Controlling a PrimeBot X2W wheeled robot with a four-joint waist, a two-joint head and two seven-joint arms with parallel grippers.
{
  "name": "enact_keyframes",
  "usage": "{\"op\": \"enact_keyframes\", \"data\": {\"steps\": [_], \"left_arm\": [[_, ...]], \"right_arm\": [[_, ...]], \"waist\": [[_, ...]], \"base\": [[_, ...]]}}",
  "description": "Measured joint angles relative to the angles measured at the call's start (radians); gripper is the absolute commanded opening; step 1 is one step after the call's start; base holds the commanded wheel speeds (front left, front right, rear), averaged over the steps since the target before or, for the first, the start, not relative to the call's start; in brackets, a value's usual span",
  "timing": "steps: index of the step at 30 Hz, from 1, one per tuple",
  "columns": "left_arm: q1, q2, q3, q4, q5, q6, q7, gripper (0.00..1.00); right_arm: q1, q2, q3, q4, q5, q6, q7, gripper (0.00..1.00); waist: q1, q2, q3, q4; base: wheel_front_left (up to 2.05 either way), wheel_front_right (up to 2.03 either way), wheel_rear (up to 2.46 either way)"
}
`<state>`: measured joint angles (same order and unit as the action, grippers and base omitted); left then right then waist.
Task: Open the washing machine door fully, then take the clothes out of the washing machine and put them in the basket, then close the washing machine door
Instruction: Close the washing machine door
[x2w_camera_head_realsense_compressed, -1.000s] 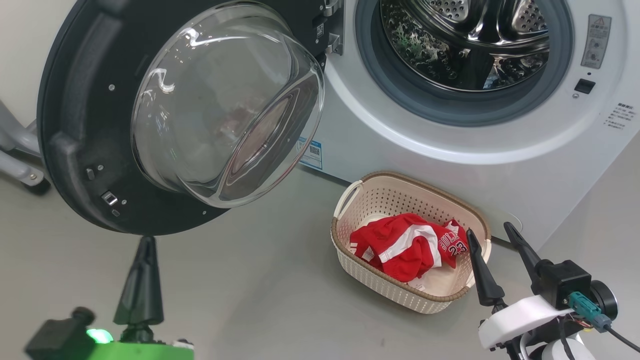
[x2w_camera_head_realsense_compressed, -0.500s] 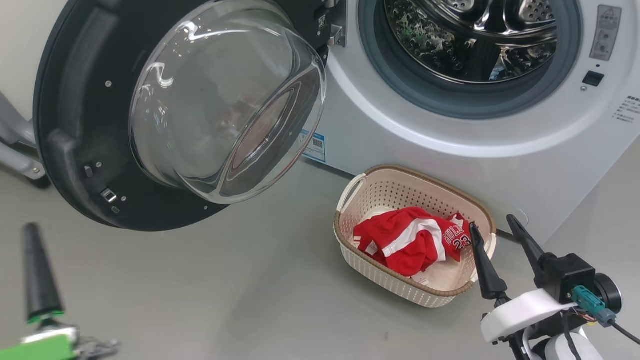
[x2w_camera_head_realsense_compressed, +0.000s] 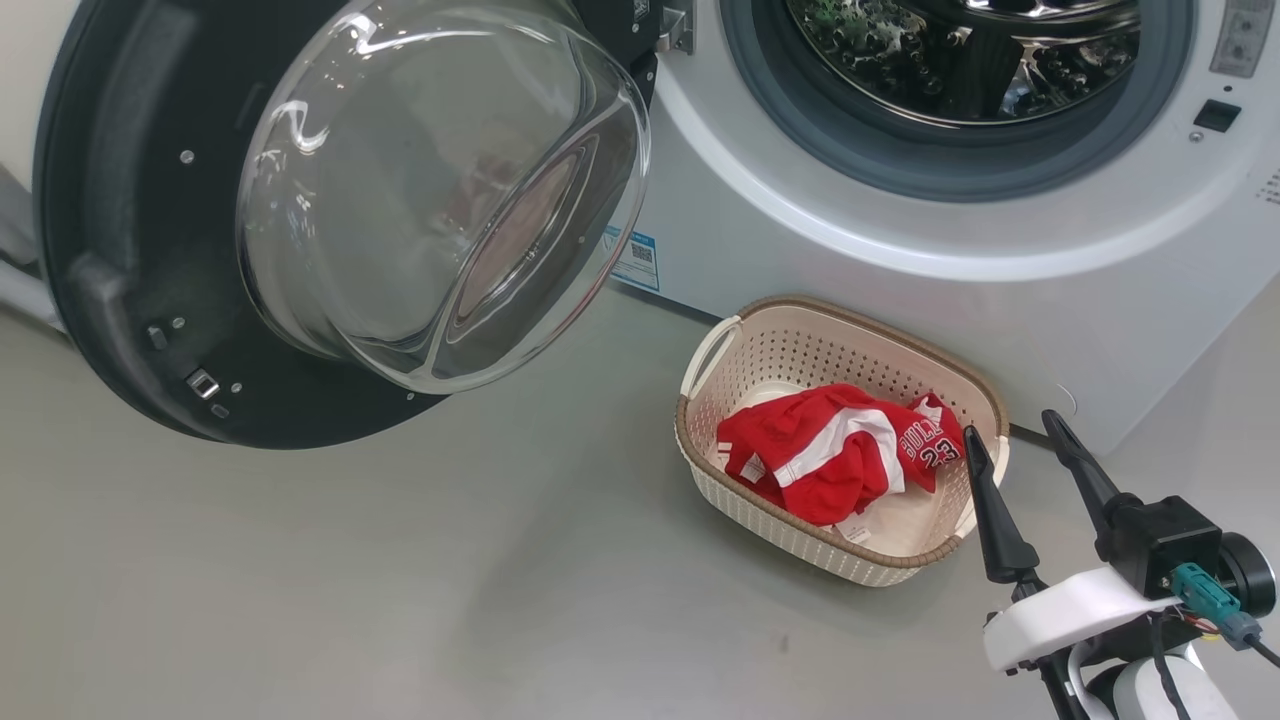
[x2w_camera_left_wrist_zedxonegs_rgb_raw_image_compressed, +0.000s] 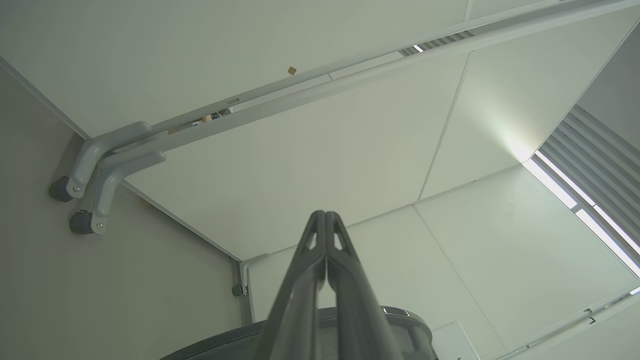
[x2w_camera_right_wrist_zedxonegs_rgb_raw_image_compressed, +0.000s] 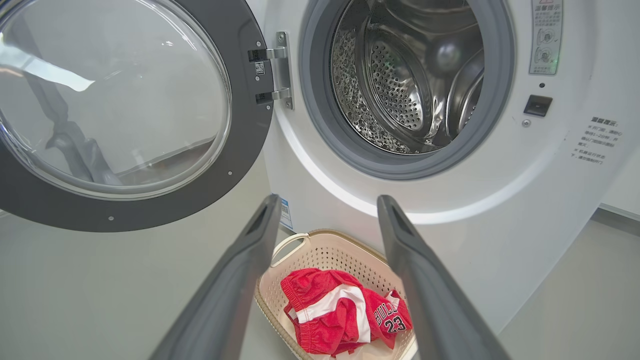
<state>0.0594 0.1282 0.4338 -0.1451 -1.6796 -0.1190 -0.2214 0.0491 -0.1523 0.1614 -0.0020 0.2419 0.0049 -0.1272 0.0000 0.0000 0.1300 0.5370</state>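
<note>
Glossy black washing machine door (x2w_camera_head_realsense_compressed: 130, 250) stands wide open, left of the white washing machine (x2w_camera_head_realsense_compressed: 900, 300). Red clothes (x2w_camera_head_realsense_compressed: 830, 450) lie in the cream basket (x2w_camera_head_realsense_compressed: 800, 540) on the floor before it. Right gripper (x2w_camera_head_realsense_compressed: 1010, 424) hovers beside the basket, fingers spread, empty. Left gripper (x2w_camera_left_wrist_zedxonegs_rgb_raw_image_compressed: 325, 215) points at pale panels, fingers pressed together, holding nothing.

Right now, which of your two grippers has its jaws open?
The right gripper: its jaws stand wide apart near the basket. The left gripper has its jaws pressed together.
</note>
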Motion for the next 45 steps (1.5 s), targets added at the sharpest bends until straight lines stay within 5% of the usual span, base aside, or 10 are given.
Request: {"op": "enact_keyframes", "data": {"steps": [7, 20, 45], "left_arm": [[-0.091, 0.122, 0.047, 0.145, -0.08, 0.058, 0.088, 0.0], [-0.24, 0.295, -0.044, 0.314, -0.126, 0.169, 0.293, 0.0], [-0.413, 0.324, -0.191, 0.521, -0.121, 0.159, 0.437, 0.0]], "right_arm": [[-0.002, -0.014, 0.002, -0.022, -0.007, 0.001, 0.015, 1.0], [-0.031, -0.048, -0.002, -0.068, -0.023, 0.002, 0.052, 1.0], [-0.065, -0.077, -0.028, -0.111, -0.025, 0.002, 0.075, 1.0]], "waist": [[0.0, 0.0, 0.023, -0.019], [0.0, 0.0, 0.087, -0.074], [0.0001, 0.0, 0.172, -0.124]], "base": [[0.0, 0.0, 0.0], [0.0, 0.0, 0.0], [0.0, 0.0, 0.0]]}}
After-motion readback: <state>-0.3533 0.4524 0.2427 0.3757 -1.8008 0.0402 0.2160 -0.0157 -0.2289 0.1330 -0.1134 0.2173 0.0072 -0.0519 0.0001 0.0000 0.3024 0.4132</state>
